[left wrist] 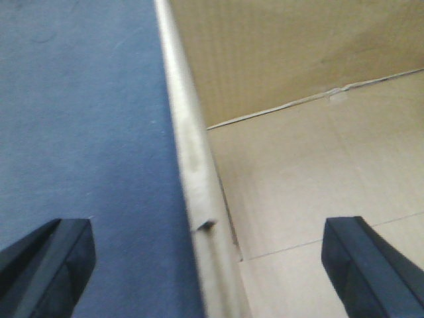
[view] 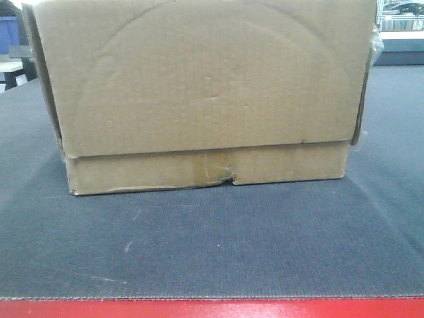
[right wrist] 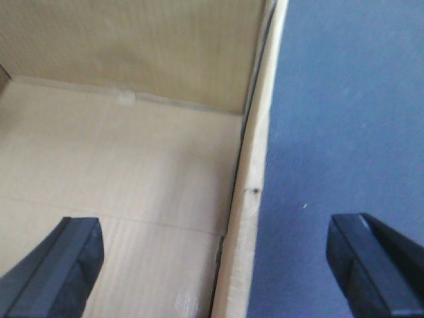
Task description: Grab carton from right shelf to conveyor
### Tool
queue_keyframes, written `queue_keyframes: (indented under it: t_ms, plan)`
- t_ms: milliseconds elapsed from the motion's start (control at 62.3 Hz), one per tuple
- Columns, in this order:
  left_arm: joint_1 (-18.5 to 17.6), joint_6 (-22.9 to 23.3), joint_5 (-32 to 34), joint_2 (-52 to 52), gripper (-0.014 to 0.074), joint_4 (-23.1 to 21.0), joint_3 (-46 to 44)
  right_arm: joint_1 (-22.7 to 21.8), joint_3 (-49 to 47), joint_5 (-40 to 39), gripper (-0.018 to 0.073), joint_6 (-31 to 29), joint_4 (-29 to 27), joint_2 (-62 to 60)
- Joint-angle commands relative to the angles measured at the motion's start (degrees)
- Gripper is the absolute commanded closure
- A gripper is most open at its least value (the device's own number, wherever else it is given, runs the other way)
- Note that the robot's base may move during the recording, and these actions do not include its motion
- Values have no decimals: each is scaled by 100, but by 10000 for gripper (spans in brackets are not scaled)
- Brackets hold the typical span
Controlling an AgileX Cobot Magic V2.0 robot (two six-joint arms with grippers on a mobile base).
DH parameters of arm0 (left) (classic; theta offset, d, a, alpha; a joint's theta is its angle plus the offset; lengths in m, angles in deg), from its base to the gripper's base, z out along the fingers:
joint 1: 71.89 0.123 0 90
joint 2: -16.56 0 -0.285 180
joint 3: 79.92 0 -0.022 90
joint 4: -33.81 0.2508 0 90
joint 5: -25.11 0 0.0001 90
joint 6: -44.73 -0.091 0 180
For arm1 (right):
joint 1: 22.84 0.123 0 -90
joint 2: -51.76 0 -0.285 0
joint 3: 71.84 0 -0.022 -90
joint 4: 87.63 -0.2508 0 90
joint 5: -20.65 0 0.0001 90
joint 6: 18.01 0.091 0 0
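Already the carton (view: 205,93) sits on the conveyor (view: 212,252), set back from its red front edge (view: 212,309), so the main risk is a rising arm snagging a wall and dragging it askew. Both grippers, left gripper (left wrist: 212,265) and right gripper (right wrist: 212,265), have jaws apart, each straddling one open carton wall, gripping nothing. Beyond the carton, a blue bin (view: 8,30) shows dimly.
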Motion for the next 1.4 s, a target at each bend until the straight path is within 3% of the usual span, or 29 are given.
queue_keyframes:
  t_ms: [0,112,209,289,401,465,706,1123,1251,1379]
  plan:
    - [8,-81,-102,387,0,12,-13,6,-201,19,-10,-47,46,-305]
    - [17,-210,-173,840,97,9,-13,-107,-221,99,-4,-21,46,-664]
    - [205,-480,-187,1346,268,-311,20,-362,-221,415,84,70,46,-918]
    - [467,-754,-162,1690,424,-639,130,-693,-162,726,226,70,46,-1104]
    - [949,-918,-71,2237,631,-960,496,-1145,159,820,501,70,46,-1364]
    - [1222,-918,-17,2538,608,-1016,802,-1386,510,742,645,70,46,-1572]
    - [1872,-918,681,3684,599,-1193,2432,-1582,2167,-169,628,70,46,-2504]
    - [1896,-918,2173,5797,599,-1405,5442,-1582,5425,-2103,628,70,46,-4858]
    - [1896,-918,2393,6402,599,-1310,5888,-1582,6158,-2636,628,59,46,-5810]
    - [1896,-918,2630,6868,599,-931,6126,-1582,6590,-2773,628,21,46,-6777]
